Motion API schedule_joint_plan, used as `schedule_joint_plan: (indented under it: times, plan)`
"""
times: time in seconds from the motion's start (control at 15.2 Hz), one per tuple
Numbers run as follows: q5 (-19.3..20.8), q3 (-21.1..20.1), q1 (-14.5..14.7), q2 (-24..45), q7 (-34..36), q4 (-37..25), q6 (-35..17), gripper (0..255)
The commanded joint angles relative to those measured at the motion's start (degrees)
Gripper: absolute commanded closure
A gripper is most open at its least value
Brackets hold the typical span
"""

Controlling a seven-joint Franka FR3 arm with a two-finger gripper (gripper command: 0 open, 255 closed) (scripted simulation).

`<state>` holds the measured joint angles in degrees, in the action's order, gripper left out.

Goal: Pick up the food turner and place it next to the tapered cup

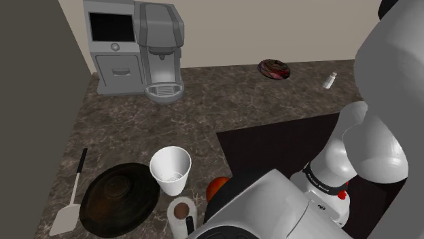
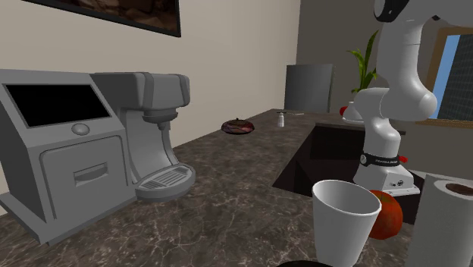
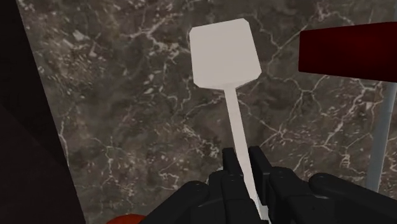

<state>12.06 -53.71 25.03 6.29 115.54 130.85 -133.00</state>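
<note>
Dark marbled counter (image 1: 272,102). On it, in the shoulder view, bowl (image 1: 119,200) just beside cup (image 1: 170,173). Gripper (image 3: 245,164) above counter, jaws pinching the white handle of turner (image 3: 224,51), blade out past the fingertips. Black-handled turner (image 1: 66,217) flat on counter at the bowl's left.

- Home kitchen.
- Dark marbled countertop (image 1: 224,102) runs along a beige wall, with a grey coffee machine (image 1: 132,47) standing on it.
- Kitchenware and food about: white cup (image 1: 170,172), dark bowl (image 1: 119,198), food turner (image 3: 222,54), paper towel roll (image 1: 182,216), shaker (image 1: 329,81), doughnut (image 1: 274,68).
- Potted plant (image 2: 368,57) and framed picture (image 2: 114,11) point to a house.
</note>
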Motion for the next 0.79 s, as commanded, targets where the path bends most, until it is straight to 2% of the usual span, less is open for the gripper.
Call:
schedule_joint_plan:
  times: [0.0,0.73]
  plan:
    - [2.47,0.54,0.71,2.12,1.92,0.3,-1.18,255]
    - [14.01,6.27,5.41,11.14,10.22,1.1,-6.95,255]
